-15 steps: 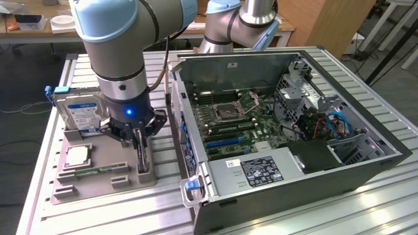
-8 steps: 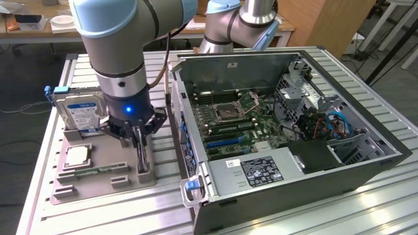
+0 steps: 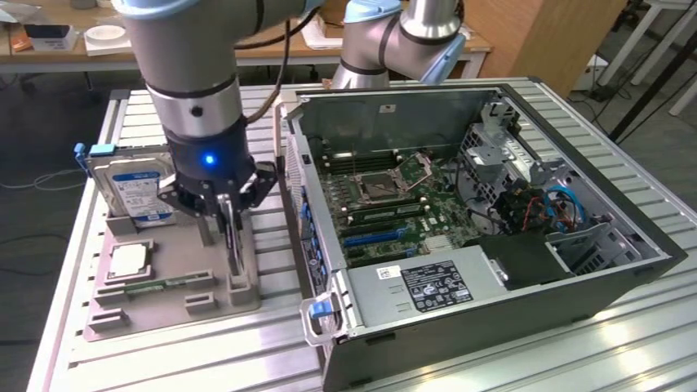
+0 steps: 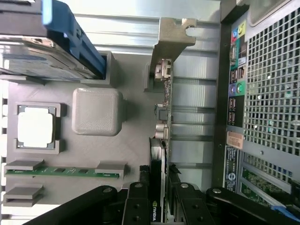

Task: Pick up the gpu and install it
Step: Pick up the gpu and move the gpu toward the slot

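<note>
The gpu (image 3: 232,245) is a thin dark card standing on edge at the grey holder's (image 3: 163,306) side nearest the computer case. In the wrist view I see the gpu (image 4: 161,117) edge-on, with its silvery metal bracket (image 4: 173,35) at the far end. My gripper (image 3: 224,220) hangs straight down over the card. Its black fingers (image 4: 138,199) press against both faces of the card, so the gripper (image 4: 157,194) is shut on it. Whether the card's lower edge still rests in the holder's slot, I cannot tell.
On the holder also sit a silver hard drive (image 3: 136,188) with a blue label, a processor chip (image 3: 127,260) and a green memory stick (image 3: 163,286). The open computer case (image 3: 566,302) lies at the exterior view's right, with blue slots (image 3: 376,237) on its motherboard.
</note>
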`<act>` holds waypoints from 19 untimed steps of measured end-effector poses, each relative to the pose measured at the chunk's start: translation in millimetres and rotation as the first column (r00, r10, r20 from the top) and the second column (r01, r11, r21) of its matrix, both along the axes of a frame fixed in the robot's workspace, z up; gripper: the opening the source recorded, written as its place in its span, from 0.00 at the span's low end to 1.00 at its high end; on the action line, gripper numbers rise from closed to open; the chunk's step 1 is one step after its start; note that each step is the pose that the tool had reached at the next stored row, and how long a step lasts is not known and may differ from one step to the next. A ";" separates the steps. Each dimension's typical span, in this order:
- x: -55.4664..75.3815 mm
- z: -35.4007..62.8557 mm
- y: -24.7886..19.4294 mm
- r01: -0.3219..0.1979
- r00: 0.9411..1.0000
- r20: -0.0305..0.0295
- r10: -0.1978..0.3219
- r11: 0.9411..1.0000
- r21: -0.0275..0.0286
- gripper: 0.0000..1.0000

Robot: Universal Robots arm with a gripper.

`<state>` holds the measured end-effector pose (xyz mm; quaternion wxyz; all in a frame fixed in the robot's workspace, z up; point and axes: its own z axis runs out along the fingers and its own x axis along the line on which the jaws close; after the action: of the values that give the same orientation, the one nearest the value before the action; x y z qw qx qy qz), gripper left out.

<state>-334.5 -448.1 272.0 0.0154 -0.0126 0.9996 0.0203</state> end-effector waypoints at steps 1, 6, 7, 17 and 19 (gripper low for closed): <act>0.0 4.4 0.0 0.000 1.000 0.000 0.000 1.000 0.000 0.26; 0.0 26.7 0.0 0.000 1.000 -0.002 0.000 1.000 0.000 0.26; 0.0 31.2 0.0 0.000 1.000 -0.002 0.000 1.000 0.000 0.26; 0.0 76.6 -0.1 0.000 1.000 -0.004 0.000 1.000 0.000 0.26; 0.0 85.8 -0.3 0.000 1.000 -0.004 0.000 1.000 0.000 0.26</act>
<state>-334.5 -448.4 357.9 0.0134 -0.0126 0.9996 0.0203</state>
